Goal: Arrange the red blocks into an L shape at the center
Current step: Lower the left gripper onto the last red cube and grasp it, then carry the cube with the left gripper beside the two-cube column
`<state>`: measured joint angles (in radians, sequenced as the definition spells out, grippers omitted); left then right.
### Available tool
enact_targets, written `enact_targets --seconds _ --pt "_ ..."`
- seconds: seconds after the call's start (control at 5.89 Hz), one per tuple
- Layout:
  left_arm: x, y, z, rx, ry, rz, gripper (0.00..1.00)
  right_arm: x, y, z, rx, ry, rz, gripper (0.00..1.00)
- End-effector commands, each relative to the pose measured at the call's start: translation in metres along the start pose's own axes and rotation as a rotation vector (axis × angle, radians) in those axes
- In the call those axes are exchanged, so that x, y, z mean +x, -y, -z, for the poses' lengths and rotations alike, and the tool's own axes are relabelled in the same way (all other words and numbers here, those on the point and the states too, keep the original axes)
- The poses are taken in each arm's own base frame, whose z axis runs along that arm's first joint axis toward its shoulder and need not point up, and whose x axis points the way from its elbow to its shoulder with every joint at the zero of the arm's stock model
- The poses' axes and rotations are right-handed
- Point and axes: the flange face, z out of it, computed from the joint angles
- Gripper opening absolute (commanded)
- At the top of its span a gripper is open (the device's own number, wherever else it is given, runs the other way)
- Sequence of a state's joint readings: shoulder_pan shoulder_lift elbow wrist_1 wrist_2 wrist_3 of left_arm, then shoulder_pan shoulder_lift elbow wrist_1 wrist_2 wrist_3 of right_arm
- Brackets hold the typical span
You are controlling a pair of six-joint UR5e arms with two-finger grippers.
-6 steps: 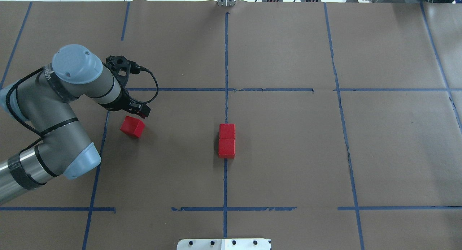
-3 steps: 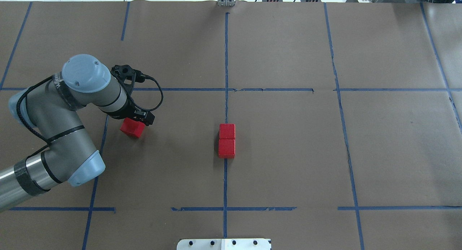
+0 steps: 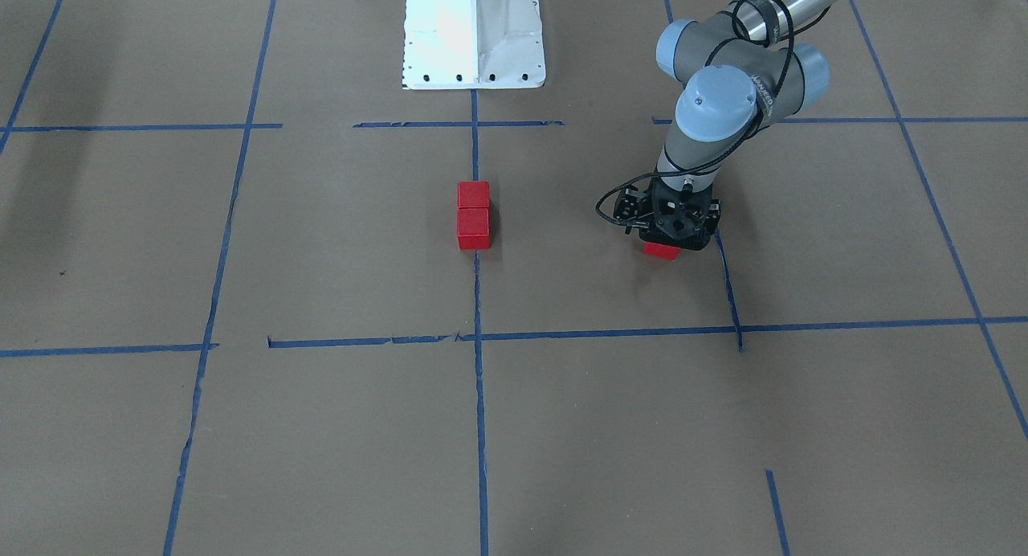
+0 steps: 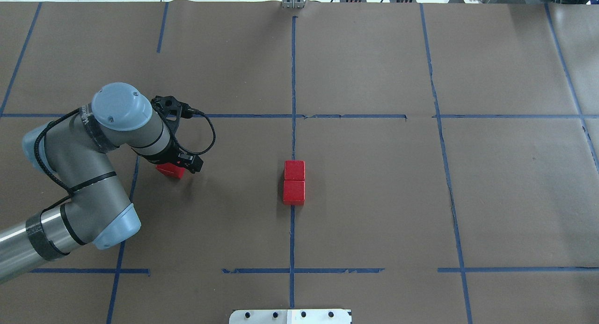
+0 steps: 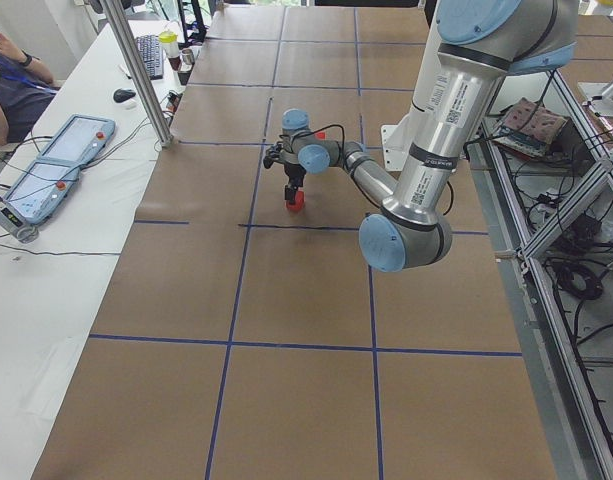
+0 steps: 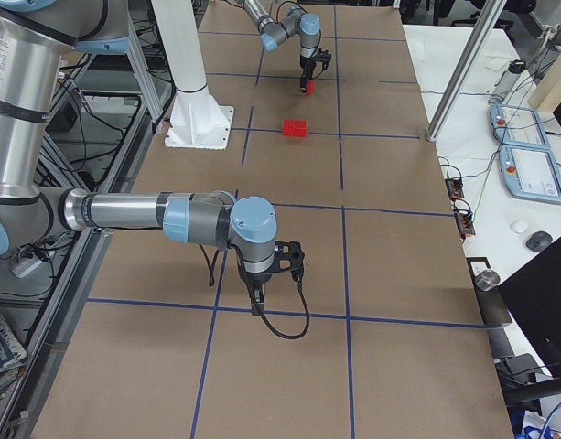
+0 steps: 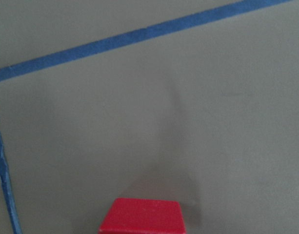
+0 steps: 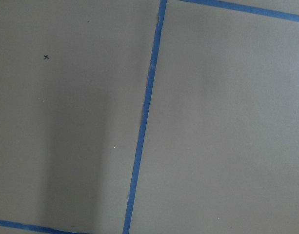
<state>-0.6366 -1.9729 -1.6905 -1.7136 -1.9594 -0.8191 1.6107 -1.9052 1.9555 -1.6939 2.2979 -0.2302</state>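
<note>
In the overhead view, the left gripper [image 4: 181, 164] is found further toward 5 o'clock than half a second ago. The single red cube [image 4: 168, 171], then mostly seen, is now largely covered by it. The cube itself was not moved. The claw is opened wide. Two red cubes [image 4: 294, 181] are set touching, one at 12 o'clock of the other, on the blue tape line [image 4: 292, 80] at the centre [image 4: 337, 183]. The single cube lies well apart, at their 9 o'clock. Three cubes are counted.

In the front-facing view, only an edge of the single cube is seen, at 6 o'clock of the gripper.

In the left side view, one cube is seen under the gripper.

In the right side view, the right gripper [image 6: 260, 294] is hung over the brown paper [image 6: 399, 274]; whether it is clenched cannot be told.

In the left wrist view, one cube is shown at 6 o'clock.

In the right wrist view, paper and tape are shown.
</note>
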Motion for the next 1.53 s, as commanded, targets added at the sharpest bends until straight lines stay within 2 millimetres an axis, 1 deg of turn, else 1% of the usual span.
enact_targets --seconds 0.0,0.17,0.34,0.51,0.68,0.85,1.02,1.19,1.36 --pt "0.0 -0.002 -0.003 -0.013 0.008 -0.004 0.46 -0.001 0.0 0.001 0.002 0.0 0.001 1.0" --pt "0.003 -0.001 -0.002 -0.012 0.007 -0.005 0.26 -0.001 0.0 0.001 0.002 0.0 0.001 1.0" --pt "0.009 0.001 0.006 -0.003 -0.002 -0.004 0.21 -0.001 0.0 0.001 0.002 0.0 0.001 1.0" --pt "0.026 0.007 0.027 -0.025 0.029 0.075 0.21 -0.001 0.0 0.001 0.003 -0.001 0.002 1.0" --pt "0.042 0.013 0.046 -0.033 0.061 0.3 0.21 -0.001 0.0 0.001 0.003 -0.001 0.002 1.0" --pt "0.047 0.014 0.06 -0.008 0.042 0.57 0.21 -0.001 0.0 0.001 0.003 -0.001 0.004 1.0" --pt "0.072 0.024 0.082 0.036 -0.006 0.939 0.21 -0.001 0.0 0.001 0.003 -0.001 0.004 1.0" --pt "0.092 0.028 0.094 0.058 -0.039 1.17 0.2 -0.001 0.0 0.001 0.003 -0.001 0.004 1.0" --pt "0.113 0.017 0.082 0.04 -0.039 1.405 0.2 -0.001 0.0 0.001 0.003 -0.001 0.006 1.0"
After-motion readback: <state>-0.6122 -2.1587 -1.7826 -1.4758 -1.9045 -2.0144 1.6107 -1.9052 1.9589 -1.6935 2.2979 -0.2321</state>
